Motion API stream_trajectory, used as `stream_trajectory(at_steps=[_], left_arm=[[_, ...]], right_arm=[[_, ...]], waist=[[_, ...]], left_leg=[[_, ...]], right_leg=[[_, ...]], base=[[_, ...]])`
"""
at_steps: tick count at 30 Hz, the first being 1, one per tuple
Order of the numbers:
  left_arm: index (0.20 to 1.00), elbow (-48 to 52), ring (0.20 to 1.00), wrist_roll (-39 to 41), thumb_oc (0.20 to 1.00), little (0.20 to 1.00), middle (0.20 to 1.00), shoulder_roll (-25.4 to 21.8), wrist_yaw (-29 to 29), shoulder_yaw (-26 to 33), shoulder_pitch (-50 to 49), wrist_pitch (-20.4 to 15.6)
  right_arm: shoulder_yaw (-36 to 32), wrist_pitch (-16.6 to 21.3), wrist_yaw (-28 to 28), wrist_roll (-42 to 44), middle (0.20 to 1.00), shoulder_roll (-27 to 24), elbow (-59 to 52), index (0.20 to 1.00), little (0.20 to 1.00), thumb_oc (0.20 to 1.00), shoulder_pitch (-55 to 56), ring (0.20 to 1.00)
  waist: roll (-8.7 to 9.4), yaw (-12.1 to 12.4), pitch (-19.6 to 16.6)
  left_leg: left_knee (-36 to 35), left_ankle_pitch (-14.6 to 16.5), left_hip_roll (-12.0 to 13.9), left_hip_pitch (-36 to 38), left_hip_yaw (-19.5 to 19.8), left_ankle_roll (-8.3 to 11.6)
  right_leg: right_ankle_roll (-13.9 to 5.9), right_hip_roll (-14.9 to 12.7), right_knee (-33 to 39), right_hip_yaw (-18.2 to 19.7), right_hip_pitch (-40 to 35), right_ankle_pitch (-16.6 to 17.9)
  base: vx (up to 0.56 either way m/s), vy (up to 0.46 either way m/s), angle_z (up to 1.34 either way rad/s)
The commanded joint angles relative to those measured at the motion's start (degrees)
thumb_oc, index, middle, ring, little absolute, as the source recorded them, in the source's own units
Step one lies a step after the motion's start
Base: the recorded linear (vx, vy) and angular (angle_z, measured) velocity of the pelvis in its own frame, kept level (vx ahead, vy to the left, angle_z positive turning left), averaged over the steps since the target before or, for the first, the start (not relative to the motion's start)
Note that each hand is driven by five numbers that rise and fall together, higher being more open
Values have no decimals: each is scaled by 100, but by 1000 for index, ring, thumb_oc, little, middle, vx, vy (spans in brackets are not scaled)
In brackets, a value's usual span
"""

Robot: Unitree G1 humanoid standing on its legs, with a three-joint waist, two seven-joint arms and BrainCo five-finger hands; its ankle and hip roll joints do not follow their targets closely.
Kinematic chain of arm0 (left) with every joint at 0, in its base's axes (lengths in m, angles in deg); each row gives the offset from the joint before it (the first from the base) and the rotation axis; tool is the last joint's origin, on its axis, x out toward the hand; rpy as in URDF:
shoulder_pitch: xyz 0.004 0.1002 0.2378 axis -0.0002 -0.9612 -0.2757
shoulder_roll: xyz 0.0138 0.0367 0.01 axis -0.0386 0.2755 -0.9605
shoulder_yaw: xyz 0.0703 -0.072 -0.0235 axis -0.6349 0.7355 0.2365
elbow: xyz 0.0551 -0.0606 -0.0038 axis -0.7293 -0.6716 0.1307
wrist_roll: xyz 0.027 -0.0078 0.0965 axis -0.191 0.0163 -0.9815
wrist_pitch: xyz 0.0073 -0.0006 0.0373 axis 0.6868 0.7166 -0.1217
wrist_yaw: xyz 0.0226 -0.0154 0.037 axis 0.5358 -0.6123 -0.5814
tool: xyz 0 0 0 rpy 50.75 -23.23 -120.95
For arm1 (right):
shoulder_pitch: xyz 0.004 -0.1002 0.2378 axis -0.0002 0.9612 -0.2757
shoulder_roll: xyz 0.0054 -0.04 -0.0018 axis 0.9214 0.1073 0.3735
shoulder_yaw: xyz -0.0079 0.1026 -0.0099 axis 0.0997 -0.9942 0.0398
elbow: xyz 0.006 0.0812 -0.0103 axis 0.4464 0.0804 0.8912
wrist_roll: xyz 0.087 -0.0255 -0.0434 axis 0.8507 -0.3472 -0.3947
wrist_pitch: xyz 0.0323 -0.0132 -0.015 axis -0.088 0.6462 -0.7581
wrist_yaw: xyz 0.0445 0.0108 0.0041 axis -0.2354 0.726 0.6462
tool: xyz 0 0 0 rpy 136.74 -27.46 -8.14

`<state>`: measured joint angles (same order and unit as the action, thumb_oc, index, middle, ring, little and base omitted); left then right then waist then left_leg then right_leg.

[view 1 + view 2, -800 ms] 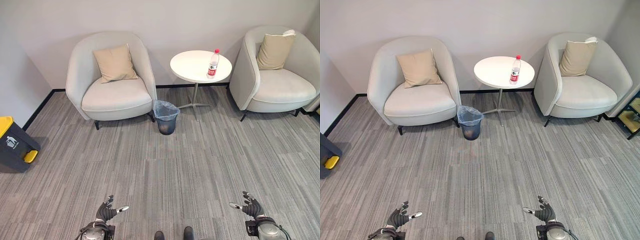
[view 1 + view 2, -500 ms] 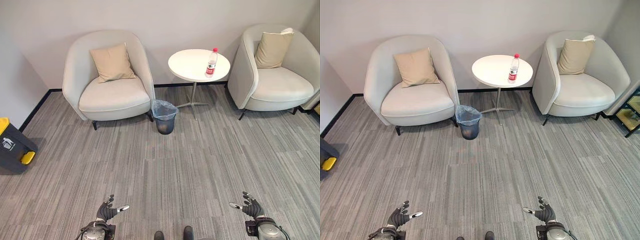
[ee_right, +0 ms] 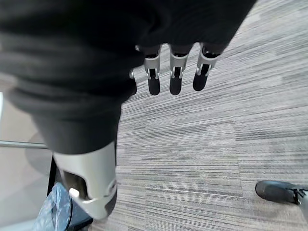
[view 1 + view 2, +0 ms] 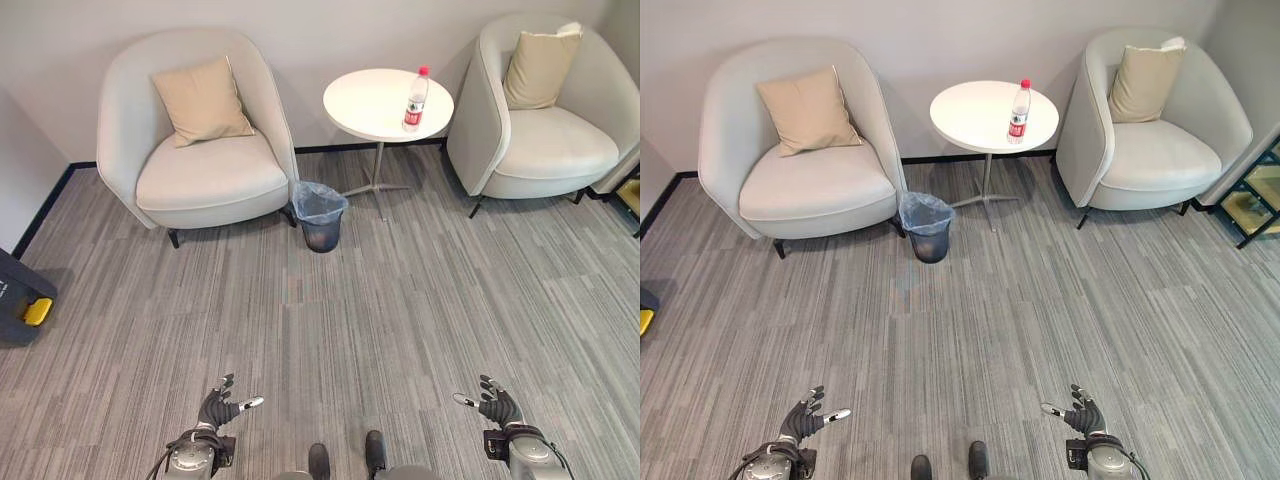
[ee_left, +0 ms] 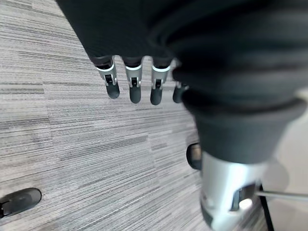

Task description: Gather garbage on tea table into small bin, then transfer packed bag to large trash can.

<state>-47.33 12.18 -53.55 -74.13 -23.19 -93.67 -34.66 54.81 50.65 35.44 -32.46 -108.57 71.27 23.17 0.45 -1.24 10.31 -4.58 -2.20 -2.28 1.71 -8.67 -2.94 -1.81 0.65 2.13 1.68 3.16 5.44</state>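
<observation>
Far left of the round white pedestal desk, by the wall: dark grey large trash can with a yellow pedal, cut off by the picture's edge. Nearer the desk on that side: pale grey tub armchair holding a beige square cushion. Just beside the desk's foot, on the grey striped carpet floor: small dark bin lined with a bluish plastic bag, upright. On the desk, near its right edge: clear plastic bottle with red cap and red label, standing upright. Right of the desk: second pale grey tub armchair with a beige cushion. Well in front of the desk, high above the carpet: left hand empty, fingers spread and relaxed; right hand likewise empty, fingers loose.
</observation>
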Motion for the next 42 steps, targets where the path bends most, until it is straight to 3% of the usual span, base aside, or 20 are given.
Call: stream_trajectory(at_steps=[1, 5, 10, 14, 16, 18, 19, 20, 22, 25, 27, 28, 32, 35, 38, 40, 42], left_arm=[[1000, 125, 1000, 54, 1000, 1000, 1000, -248, -66, -29, 173, -189], [1000, 120, 1000, 57, 1000, 1000, 1000, -199, -110, -29, 156, -213], [1000, 3, 1000, 183, 1000, 1000, 1000, -110, -128, -64, 214, -223], [1000, 66, 1000, 145, 1000, 1000, 1000, -74, -95, -137, 219, -257], [1000, 16, 1000, 144, 1000, 1000, 1000, -41, -96, -153, 240, -257], [1000, 45, 1000, 236, 1000, 1000, 1000, 35, -17, -269, 317, -254], [1000, 14, 1000, 250, 1000, 1000, 1000, 56, -16, -301, 358, -254], [1000, -34, 1000, 254, 1000, 1000, 1000, 78, -4, -353, 408, -243], [1000, -26, 1000, 246, 1000, 1000, 1000, 104, -15, -430, 488, -222], [1000, 311, 1000, 260, 1000, 1000, 1000, 68, 83, -525, 355, -211], [1000, 349, 1000, 280, 1000, 1000, 1000, 53, 79, -527, 296, -199], [1000, 344, 1000, 257, 1000, 1000, 1000, 28, 71, -527, 279, -168], [1000, 324, 1000, 220, 1000, 1000, 1000, 20, 62, -457, 240, -149], [1000, 312, 1000, 193, 1000, 1000, 1000, -14, 65, -380, 153, -148], [1000, 290, 1000, 195, 1000, 1000, 1000, -16, 60, -365, 112, -168], [1000, 372, 1000, 191, 1000, 1000, 1000, -81, 71, -383, 97, -152], [1000, 344, 1000, 193, 1000, 1000, 1000, -108, 80, -395, 142, -152]], right_arm=[[-45, 152, 54, 183, 1000, 27, -227, 1000, 1000, 1000, -285, 1000], [33, 163, 43, 111, 1000, 36, -320, 1000, 1000, 1000, -290, 1000], [288, 155, 27, -31, 1000, 39, -460, 1000, 1000, 1000, -478, 1000], [244, 199, 16, -33, 1000, 18, -662, 1000, 1000, 1000, -268, 1000], [211, 214, 24, -30, 1000, -4, -634, 1000, 1000, 1000, -227, 1000], [218, 275, 17, 38, 1000, -88, -747, 1000, 1000, 1000, -124, 1000], [248, 288, 24, 45, 1000, -101, -711, 1000, 1000, 1000, -138, 1000], [265, 270, 40, 44, 1000, -115, -676, 1000, 1000, 1000, -155, 1000], [314, 240, 37, 15, 1000, -147, -654, 1000, 1000, 1000, -185, 1000], [310, 219, 0, -28, 1000, -224, -721, 1000, 1000, 1000, -106, 1000], [330, 219, 5, -5, 1000, -198, -647, 1000, 1000, 1000, -114, 1000], [359, 197, 55, -23, 1000, -151, -549, 1000, 1000, 1000, -116, 1000], [347, 167, 48, -62, 1000, -89, -644, 1000, 1000, 1000, -64, 1000], [362, 139, -20, -147, 1000, -30, -721, 1000, 1000, 1000, -15, 1000], [409, 139, -54, -201, 1000, 28, -707, 1000, 1000, 1000, -7, 1000], [486, 141, -122, -269, 1000, 106, -727, 1000, 1000, 1000, 1, 1000], [537, 134, -160, -285, 1000, 147, -798, 1000, 1000, 1000, -73, 1000]], waist=[[100, -45, -24], [43, -40, 50], [-21, -69, 103], [-27, -165, 35], [-62, -194, -6], [-148, -259, -29], [-133, -256, -10], [-115, -252, 32], [-43, -179, 130], [84, 2, 184], [73, 120, 209], [62, 246, 233], [101, 331, 186], [117, 398, 76], [218, 489, 17], [405, 533, -47], [440, 516, -56]], left_leg=[[870, 1127, -38, -61, 717, 62], [798, 1245, -26, 169, 648, 45], [509, 1369, 105, 702, 373, 185], [598, 1533, 180, 920, 476, 349], [719, 1449, 274, 911, 502, 457], [1877, 584, 685, 443, 472, 930], [2259, 382, 753, 277, 467, 992], [2523, 280, 807, 106, 445, 992], [2642, 434, 720, -212, 421, 866], [2022, 772, 498, -855, 455, 684], [1503, 400, 429, -1158, 629, 734], [836, -114, 493, -1524, 582, 797], [503, -257, 513, -1738, 272, 792], [797, -376, 554, -1741, 184, 710], [1191, -233, 423, -1837, 289, 627], [1440, 143, 256, -1689, 156, 402], [1409, 334, 167, -1564, 148, 257]], right_leg=[[-712, -578, -1379, -6, 222, -903], [-758, -668, -1683, -298, 525, -843], [-713, -847, -622, -1243, 907, -346], [-630, -872, -526, -1253, 789, -319], [-563, -833, -531, -1267, 735, -334], [-230, -577, -257, -1336, 222, -621], [-143, -525, -203, -1331, 84, -698], [-78, -497, -168, -1337, -38, -785], [-43, -513, -144, -1272, -239, -924], [-79, -530, -107, -1192, -544, -1163], [-76, -421, -102, -1113, -706, -1282], [-75, -282, -75, -1029, -1008, -1468], [-132, -261, -148, -892, -1309, -1650], [-189, -318, -328, -691, -1579, -1794], [-287, -471, -490, -598, -1642, -1775], [-530, -735, -1129, -470, -1452, -1412], [-684, -818, -1808, -359, -1033, -916]], base=[[49, 79, -25], [105, 0, -20], [243, -150, -59], [290, -211, 5], [204, -195, 16], [289, -384, 14], [248, -312, 56], [209, -202, 52], [211, -131, -23], [341, -81, -6], [463, -23, -5], [459, -2, -24], [368, 57, -19], [522, 182, -39], [361, 149, -47], [432, 237, -5], [263, 180, 10]])
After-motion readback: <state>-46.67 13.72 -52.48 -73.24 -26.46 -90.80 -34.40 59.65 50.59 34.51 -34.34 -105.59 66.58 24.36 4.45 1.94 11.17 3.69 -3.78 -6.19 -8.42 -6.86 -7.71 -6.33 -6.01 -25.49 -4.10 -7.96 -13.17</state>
